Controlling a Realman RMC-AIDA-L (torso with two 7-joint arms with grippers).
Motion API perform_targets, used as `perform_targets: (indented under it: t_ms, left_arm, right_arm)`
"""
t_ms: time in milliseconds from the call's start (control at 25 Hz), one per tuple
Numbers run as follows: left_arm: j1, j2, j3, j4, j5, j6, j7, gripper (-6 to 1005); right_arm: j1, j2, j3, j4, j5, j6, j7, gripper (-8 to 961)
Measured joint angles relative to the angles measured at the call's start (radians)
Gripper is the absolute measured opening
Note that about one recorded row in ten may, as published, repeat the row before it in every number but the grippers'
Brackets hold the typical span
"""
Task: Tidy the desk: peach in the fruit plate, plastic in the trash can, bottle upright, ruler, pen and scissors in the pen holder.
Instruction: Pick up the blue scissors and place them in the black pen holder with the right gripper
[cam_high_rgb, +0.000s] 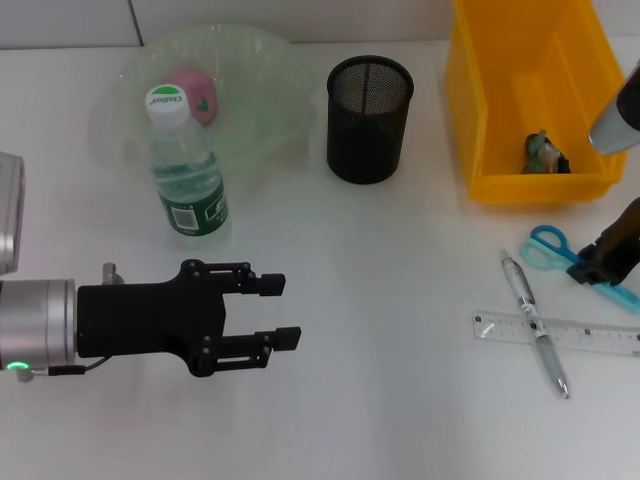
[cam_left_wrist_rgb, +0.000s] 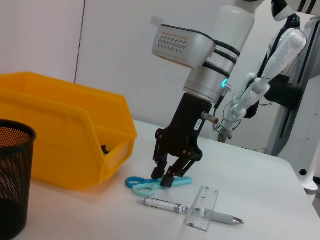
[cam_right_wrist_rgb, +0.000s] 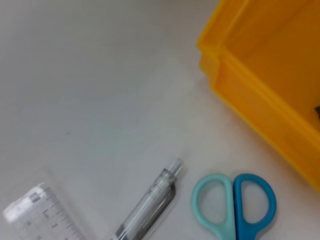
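- Scissors, blue and teal plastic-handled (cam_left_wrist_rgb: 157, 183), lie flat on the white worktop (cam_high_rgb: 380, 260) directly under the right gripper (cam_left_wrist_rgb: 166, 177); its black fingers straddle the blades just behind the handle loops, tips at or near the surface; whether they already touch I cannot tell.
- Slippage is the main risk; the flat scissors offer little height, so the fingers may pinch only one blade and let them swing open when lifted.
- Clear-barrelled pen (cam_left_wrist_rgb: 187, 209) lies just beside the gripper on its near side, crossed under the transparent plastic ruler (cam_left_wrist_rgb: 202, 208); a sideways nudge could drag both.
- Yellow plastic bin (cam_high_rgb: 530, 95) stands close behind the gripper with dark scrap inside; its wall limits room for a rearward lift.
- Black mesh pen holder (cam_high_rgb: 369, 118) sits well apart toward the left arm; long scissors could catch its rim on the way in.
- Left gripper (cam_high_rgb: 275, 312) hovers idle, fingers apart, near the upright clear water bottle (cam_high_rgb: 185, 170); the pink peach (cam_high_rgb: 195, 95) already rests in the pale green bowl (cam_high_rgb: 270, 70).
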Motion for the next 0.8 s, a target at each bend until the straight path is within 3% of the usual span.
perform_targets:
  t_ms: [280,360,480,560,680,760,800]
  left_arm:
    - [0.006,0.0,-0.002,0.001,-0.002,0.007,0.002,636]
    - [0.01,0.0,-0.004,0.001,-0.004,0.009,0.004,636]
    - [0.01,0.0,-0.006,0.002,-0.004,0.006,0.005,637]
    - [0.006,0.0,-0.007,0.003,-0.004,0.005,0.006,637]
    - [0.004,0.0,-0.007,0.003,-0.005,0.002,0.009,637]
    - [0.003,-0.002,-0.007,0.003,-0.006,-0.004,0.016,637]
    - [0.003,-0.003,-0.008,0.003,-0.008,-0.006,0.018,637]
  right_arm:
    - [-0.08,-0.002,0.022,-0.218,0.141,-0.148,-0.032,212]
    - [-0.104,-0.003,0.08,-0.308,0.229,-0.211,-0.047,211]
    - [-0.108,-0.003,0.133,-0.329,0.308,-0.237,-0.063,211]
    - [-0.097,-0.004,0.227,-0.307,0.461,-0.236,-0.073,211]
    - [-0.092,-0.003,0.259,-0.257,0.57,-0.192,-0.083,220]
    - [-0.091,0.0,0.258,-0.133,0.767,-0.028,-0.147,227]
    - [-0.091,0.0,0.258,-0.133,0.767,-0.028,-0.147,230]
